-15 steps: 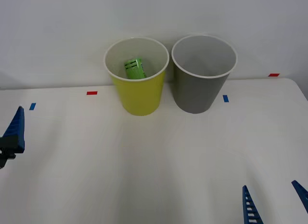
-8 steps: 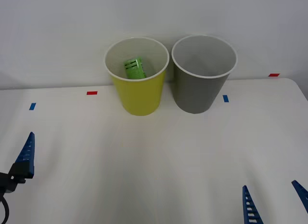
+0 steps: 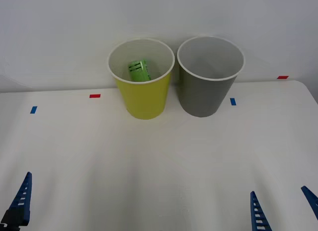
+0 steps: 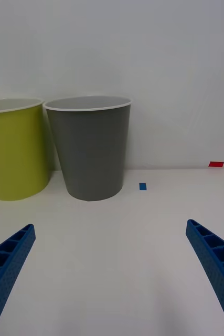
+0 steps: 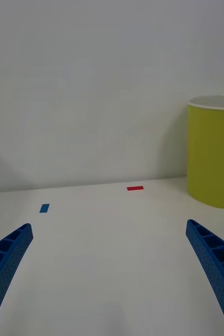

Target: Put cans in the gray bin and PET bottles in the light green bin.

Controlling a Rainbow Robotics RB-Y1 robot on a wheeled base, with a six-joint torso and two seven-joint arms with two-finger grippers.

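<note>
Inside the light green bin, resting tilted against the white inner wall, lies 1 PET bottle with a bright green printed label. That bin stands on the white table at about 12 o'clock from the robot, close to the wall. Just beside it, toward 1 o'clock, stands the gray bin; the 2 white rims nearly meet, and whether they touch cannot be told. The pale interior of the gray bin appears bare as far as the front view reaches.

Tape marks lie along the far edge of the table: 1 red mark and 1 blue mark toward 10 o'clock, 1 blue mark and 1 red mark toward 2 o'clock.

Left gripper: raised over the near table at 7 o'clock, blue ribbed fingers spread wide, nothing between them, well apart from both bins. Right gripper: raised over the near table at 5 o'clock, fingers likewise spread and holding nothing, facing the gray bin.
</note>
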